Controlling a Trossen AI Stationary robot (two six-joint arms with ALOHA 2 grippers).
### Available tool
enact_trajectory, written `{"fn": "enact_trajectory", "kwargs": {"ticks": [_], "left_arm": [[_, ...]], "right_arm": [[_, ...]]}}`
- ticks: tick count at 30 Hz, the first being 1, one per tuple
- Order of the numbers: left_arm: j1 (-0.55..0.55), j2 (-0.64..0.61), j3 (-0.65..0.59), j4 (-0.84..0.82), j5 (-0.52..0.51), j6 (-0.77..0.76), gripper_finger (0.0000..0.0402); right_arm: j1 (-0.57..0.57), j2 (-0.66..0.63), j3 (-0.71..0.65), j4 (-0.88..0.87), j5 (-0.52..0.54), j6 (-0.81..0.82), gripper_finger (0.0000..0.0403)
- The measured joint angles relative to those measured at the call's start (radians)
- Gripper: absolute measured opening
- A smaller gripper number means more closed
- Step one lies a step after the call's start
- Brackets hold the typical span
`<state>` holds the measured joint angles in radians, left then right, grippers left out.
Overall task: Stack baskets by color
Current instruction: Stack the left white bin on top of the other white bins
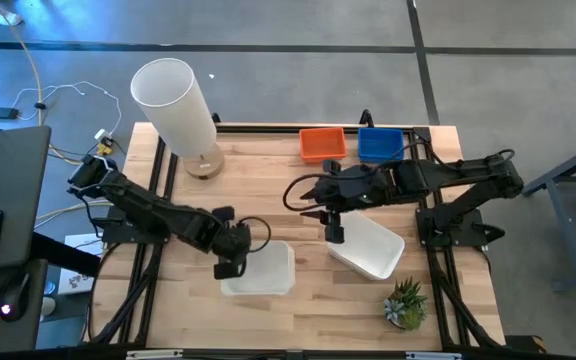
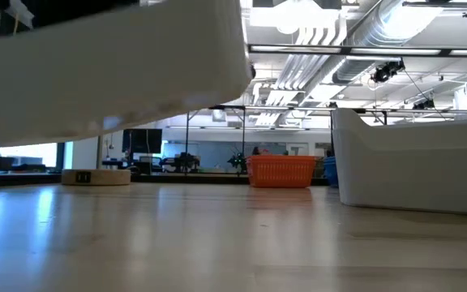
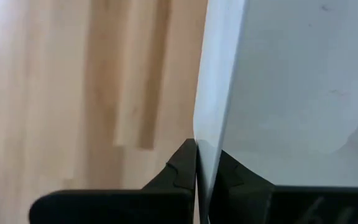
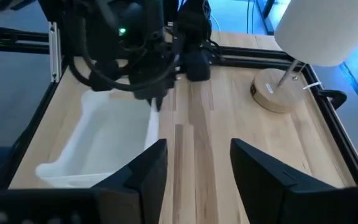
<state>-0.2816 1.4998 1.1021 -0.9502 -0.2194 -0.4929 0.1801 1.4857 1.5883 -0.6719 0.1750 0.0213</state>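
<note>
My left gripper is shut on a white basket near the table's front middle. The low view shows this basket raised off the table and tilted. A second white basket rests on the table to its right, and my right gripper hangs open above that basket's left edge with nothing between its fingers. An orange basket and a blue basket stand side by side at the far edge. My left gripper pinches the white basket's far wall near its left end, with one finger inside the basket and one outside. The fingers come from above, pointing steeply down. The basket is lifted clear of the table and hangs tilted.
A tall white cylinder lamp on a round wooden base stands at the far left. A small potted plant sits at the front right. Bare wood lies in the middle between the baskets.
</note>
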Motion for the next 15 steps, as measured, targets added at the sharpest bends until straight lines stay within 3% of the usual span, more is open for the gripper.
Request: {"fn": "enact_trajectory", "kwargs": {"ticks": [8,15], "left_arm": [[0.063,0.000,0.042,-0.108,-0.003,0.007,0.0000],[0.086,0.000,0.047,-0.123,0.035,-0.029,0.0000]], "right_arm": [[-0.044,0.032,0.000,0.005,-0.032,0.009,0.0161],[-0.043,0.157,0.000,-0.027,-0.038,0.023,0.0161]]}}
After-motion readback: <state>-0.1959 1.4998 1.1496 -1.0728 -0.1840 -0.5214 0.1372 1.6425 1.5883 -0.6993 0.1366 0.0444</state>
